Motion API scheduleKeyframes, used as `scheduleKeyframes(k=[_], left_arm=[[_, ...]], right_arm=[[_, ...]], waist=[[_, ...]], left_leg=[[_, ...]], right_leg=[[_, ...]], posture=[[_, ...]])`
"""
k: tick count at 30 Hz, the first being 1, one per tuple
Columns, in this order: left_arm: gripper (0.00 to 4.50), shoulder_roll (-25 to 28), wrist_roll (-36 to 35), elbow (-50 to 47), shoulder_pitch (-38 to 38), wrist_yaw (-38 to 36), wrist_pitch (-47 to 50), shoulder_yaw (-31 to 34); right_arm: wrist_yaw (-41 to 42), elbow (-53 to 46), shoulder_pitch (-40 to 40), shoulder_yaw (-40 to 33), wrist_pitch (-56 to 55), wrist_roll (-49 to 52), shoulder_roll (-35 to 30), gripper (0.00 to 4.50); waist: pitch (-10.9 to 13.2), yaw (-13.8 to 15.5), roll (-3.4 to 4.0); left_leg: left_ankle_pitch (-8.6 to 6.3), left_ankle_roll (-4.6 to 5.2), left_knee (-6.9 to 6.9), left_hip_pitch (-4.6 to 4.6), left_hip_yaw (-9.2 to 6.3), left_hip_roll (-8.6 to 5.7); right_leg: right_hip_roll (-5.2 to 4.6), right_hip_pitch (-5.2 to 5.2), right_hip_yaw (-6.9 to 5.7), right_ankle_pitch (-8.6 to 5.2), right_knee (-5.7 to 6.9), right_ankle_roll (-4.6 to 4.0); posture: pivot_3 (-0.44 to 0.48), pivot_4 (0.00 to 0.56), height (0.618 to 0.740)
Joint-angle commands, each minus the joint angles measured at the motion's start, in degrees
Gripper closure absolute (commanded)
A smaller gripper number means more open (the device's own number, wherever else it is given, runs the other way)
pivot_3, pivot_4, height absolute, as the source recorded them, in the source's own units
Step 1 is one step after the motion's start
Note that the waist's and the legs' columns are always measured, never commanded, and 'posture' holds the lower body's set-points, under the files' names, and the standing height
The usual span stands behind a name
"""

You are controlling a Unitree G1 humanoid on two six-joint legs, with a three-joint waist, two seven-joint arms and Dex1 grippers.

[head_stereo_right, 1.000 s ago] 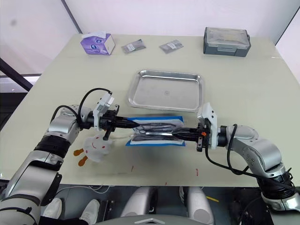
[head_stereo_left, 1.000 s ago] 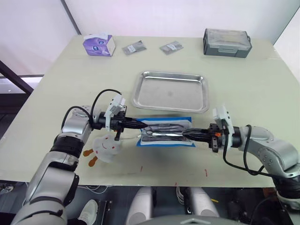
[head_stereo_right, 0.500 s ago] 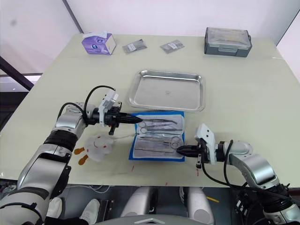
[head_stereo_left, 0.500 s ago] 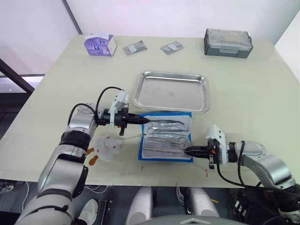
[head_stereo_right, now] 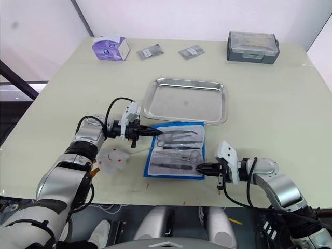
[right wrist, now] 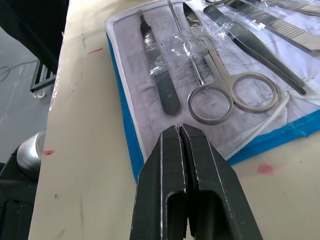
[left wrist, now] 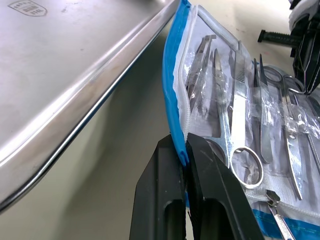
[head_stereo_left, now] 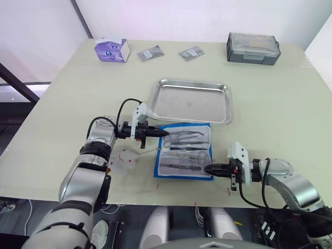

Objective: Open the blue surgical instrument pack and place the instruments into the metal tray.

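While the left gripper (left wrist: 186, 150) is pinching the blue edge of the blue surgical instrument pack (head_stereo_left: 184, 151) between its two closed fingers, the pack is lying opened flat on the table (head_stereo_left: 67, 93), its clear plastic pockets facing up. Just beyond those fingers, the instruments (head_stereo_left: 185, 147) are sitting in the pockets: at least five slim silver tools, among them ring-handled scissors (right wrist: 220, 85), tweezers (left wrist: 235, 75) and a flat-handled tool (right wrist: 157, 70). An exact count is hard to make out, because the crinkled plastic is covering and overlapping several of them.

The right gripper (right wrist: 180, 131) is resting with its fingers pressed together and holding nothing, its tips just beside the pack's near corner, close to the ring handles.

Beyond the pack, on its far side and just beside the edge that the left gripper is holding, the metal tray (head_stereo_left: 156, 98) is lying with nothing in it. In the left wrist view its rim is running out of the picture.

Well beyond the tray, along the far edge of the table, one purple-white tissue box (head_stereo_left: 112, 50), two small grey packets (head_stereo_left: 149, 53) (head_stereo_left: 191, 52) and one grey lidded plastic box (head_stereo_left: 253, 47) are lying apart from each other. A white plush toy with a red smiling face is lying near the left arm, partly hidden by it.
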Motion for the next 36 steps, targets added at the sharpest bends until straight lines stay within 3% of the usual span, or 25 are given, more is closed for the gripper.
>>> scheduleKeyframes(k=[1, 7, 22, 36], left_arm=[[3.22, -1.0, 1.2, 0.3, -0.9, 0.5, -0.9, 1.1], [0.64, -0.7, 1.1, -0.4, -0.5, -0.2, -2.7, 3.3], [0.64, 3.0, -2.6, -3.4, -0.4, -6.1, 2.9, 8.0], [0.64, 17.0, -20.4, -27.6, 10.4, -6.8, 3.2, 1.3]], right_arm=[[0.1, 0.7, 0.7, 1.1, 0.0, -0.9, 0.2, 4.50], [0.2, 1.1, 0.7, 1.0, -0.3, -1.2, 0.3, 4.50], [0.1, 2.0, 0.2, 1.1, -1.0, -1.2, 0.8, 4.50], [-1.6, -4.2, 1.6, -2.7, 1.3, 1.5, -0.1, 4.50]], waist=[[0.0, 0.0, -0.01], [0.0, -0.4, -0.01], [0.0, -0.6, -0.02], [0.0, -0.4, -0.01]], left_leg=[[0.00, 0.00, 0.00, -0.01, 0.00, 0.00], [0.00, 0.00, 0.00, 0.00, -0.02, 0.01], [0.00, 0.00, 0.00, -0.01, -0.03, 0.02], [0.00, 0.00, -0.01, -0.03, -0.05, 0.10]], right_leg=[[0.00, 0.00, 0.00, 0.00, 0.00, 0.00], [0.01, -0.01, -0.01, 0.00, 0.03, 0.00], [0.01, -0.02, -0.04, 0.00, 0.03, 0.00], [-0.03, -0.03, -0.01, 0.00, 0.02, -0.01]], posture=[[0.000, 0.150, 0.738], [0.000, 0.150, 0.738], [0.000, 0.150, 0.738], [0.000, 0.150, 0.738]])
